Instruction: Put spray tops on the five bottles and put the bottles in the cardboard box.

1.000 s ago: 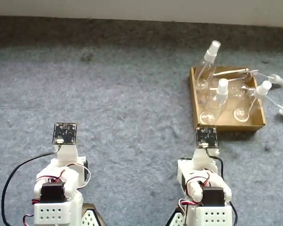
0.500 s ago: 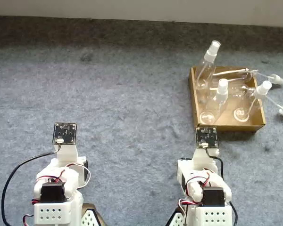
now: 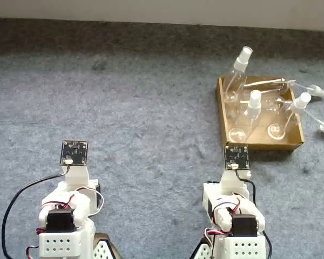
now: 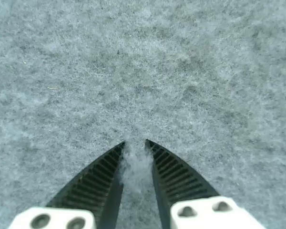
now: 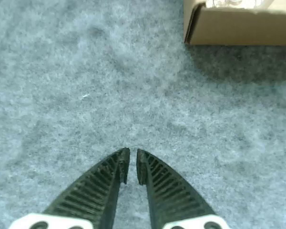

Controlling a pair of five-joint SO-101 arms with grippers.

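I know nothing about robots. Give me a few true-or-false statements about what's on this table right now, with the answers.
1. Clear bottles sit in the cardboard box. True.
2. The right gripper holds a bottle. False: it holds nothing and hangs over bare carpet.
3. The box lies nearer the right arm than the left arm. True.
4. The left gripper touches the box. False: it is over carpet, well away from it.

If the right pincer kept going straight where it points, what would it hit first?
Probably just the grey carpet that the right pincer tilts toward; the cardboard box looks off to one side of that line.
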